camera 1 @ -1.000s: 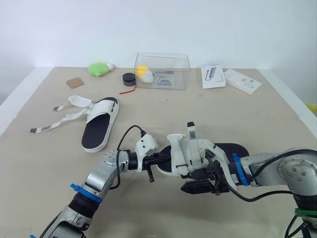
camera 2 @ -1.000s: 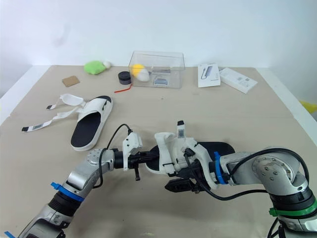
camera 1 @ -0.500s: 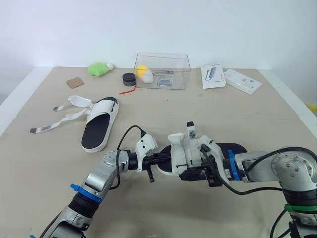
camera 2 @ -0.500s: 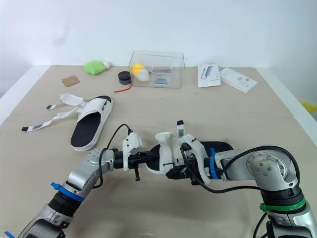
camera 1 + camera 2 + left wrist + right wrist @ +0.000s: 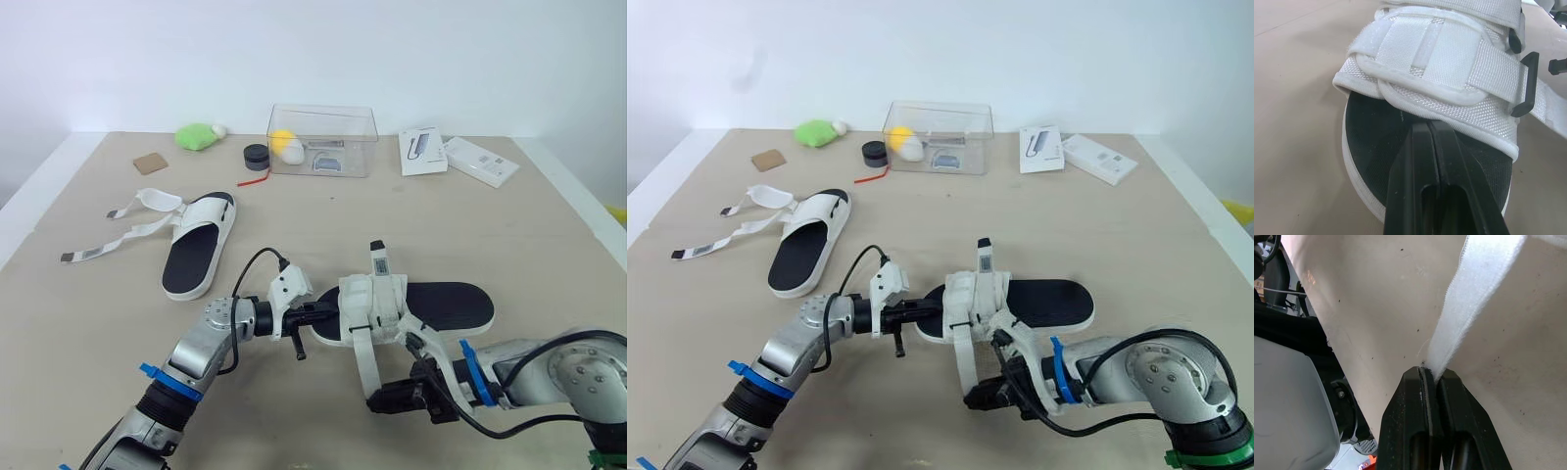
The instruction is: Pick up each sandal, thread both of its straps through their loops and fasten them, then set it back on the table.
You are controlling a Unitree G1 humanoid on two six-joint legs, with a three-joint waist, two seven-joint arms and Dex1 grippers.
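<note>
Since a second ago the right gripper (image 5: pixel 379 400) has drawn back from the near sandal (image 5: pixel 446 305) toward the robot, and a white strap (image 5: pixel 361 354) now runs out from the sandal's upper to it, low over the table (image 5: pixel 509 225). In the right wrist view its fingers (image 5: pixel 1409 404) are pressed together on the end of that strap. The sandal lies flat on the table with its toe toward the left gripper (image 5: pixel 319 313). That gripper's fingers (image 5: pixel 1414 161) are closed against each other, their tips on the black footbed just under the front band. Whether they pinch the sole or only rest on it is hard to say. The second sandal (image 5: pixel 197 251) lies well apart on the left, its straps loose on the table.
</note>
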